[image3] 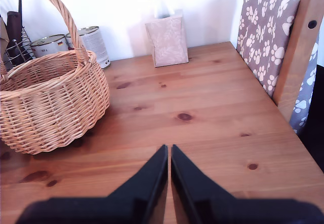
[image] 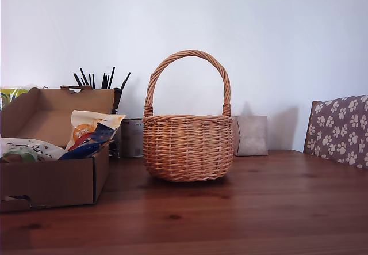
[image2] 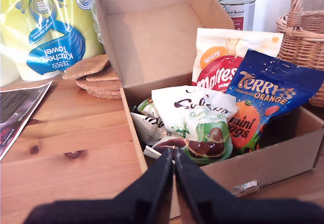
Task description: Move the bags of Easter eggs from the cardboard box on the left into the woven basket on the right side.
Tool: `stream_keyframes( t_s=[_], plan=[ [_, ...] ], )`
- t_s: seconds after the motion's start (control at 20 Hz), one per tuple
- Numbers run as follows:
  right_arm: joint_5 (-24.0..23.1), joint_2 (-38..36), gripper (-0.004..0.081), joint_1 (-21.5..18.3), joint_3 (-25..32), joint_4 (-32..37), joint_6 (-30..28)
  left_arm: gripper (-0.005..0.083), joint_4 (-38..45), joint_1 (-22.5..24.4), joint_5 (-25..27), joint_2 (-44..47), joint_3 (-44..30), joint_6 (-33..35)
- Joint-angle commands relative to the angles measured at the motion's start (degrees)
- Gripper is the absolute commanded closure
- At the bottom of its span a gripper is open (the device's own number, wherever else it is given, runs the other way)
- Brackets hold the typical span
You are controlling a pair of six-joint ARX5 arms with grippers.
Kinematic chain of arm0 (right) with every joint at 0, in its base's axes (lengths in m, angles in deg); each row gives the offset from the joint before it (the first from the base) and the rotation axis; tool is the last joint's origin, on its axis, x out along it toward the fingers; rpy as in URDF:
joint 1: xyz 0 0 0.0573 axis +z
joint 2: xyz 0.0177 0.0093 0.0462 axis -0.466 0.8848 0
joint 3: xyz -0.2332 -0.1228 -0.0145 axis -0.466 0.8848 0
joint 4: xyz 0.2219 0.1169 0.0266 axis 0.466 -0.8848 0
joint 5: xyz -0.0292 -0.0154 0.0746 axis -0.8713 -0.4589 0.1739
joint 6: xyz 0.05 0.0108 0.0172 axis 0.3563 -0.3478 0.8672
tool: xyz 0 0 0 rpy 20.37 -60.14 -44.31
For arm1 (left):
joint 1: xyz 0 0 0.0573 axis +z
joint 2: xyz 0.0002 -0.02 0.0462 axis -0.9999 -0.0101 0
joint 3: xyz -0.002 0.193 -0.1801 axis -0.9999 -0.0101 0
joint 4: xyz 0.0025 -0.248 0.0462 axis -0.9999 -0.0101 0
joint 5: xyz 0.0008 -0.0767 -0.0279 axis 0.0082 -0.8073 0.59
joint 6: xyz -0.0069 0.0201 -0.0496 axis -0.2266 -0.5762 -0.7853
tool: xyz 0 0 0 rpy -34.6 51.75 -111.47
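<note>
The box (image: 54, 174) sits on the counter (image: 241, 209) beside the basket (image: 187, 145), its lid flap standing up behind it. Four bags lie inside the box: a white-green bag (image2: 200, 125) at the front with another partly under it, a dark blue bag (image2: 268, 97) leaning next to it on the side nearer the basket, and a cream-and-orange bag (image2: 223, 57) propped up behind the blue one. In the exterior view the cream-and-orange bag and the blue one poke up over the box wall that faces the basket. My first tool (image2: 173, 155) hangs just outside the box's front wall, close to the white-green bags, with its two fingers pressed together and nothing between them. My second tool (image3: 168, 153) hovers over bare counter on the far side of the basket from the box, its fingers likewise pressed together and holding nothing. The basket stands upright, its handle arching high. Behind the box, a pack of kitchen towel (image2: 48, 29) and a small stack of cork coasters (image2: 96, 77) rest on the counter. Behind the basket stand tins (image3: 93, 42) and a small beige box (image3: 167, 39) against the wall, and a chair with paw-print fabric (image3: 271, 37) stands at the counter's edge beyond it.
</note>
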Motion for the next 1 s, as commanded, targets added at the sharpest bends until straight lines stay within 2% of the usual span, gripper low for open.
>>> stream_keyframes(
  t_s=[0.0,0.5,0.6,0.7,0.85,0.95],
  plan=[
    [0.00,-0.33,0.0782,-0.15,0.90,0.57,-0.13,0.0794,0.11,0.20,-0.61,-0.07,-1.42,-0.11],
    [0.66,-0.33,0.0782,-0.13,0.90,2.67,0.33,0.0794,2.29,0.20,-1.88,-0.07,-1.16,-1.20],
    [1.27,-0.33,0.0782,0.00,0.79,4.68,2.36,0.0794,4.63,0.13,-4.17,-0.07,0.33,-4.92],
    [5.05,-0.33,0.0782,0.02,-0.17,7.02,3.39,0.0794,4.33,-0.11,-6.10,-0.20,2.84,-6.84],
    [7.93,-0.33,0.0782,0.31,-3.98,5.92,3.63,0.0794,1.42,-0.96,-9.14,-2.01,7.74,-7.67],
    [8.70,0.26,0.0782,1.46,-7.78,2.62,3.48,0.0794,-1.66,-1.57,-13.03,-5.62,11.91,-7.58]
  ],
)
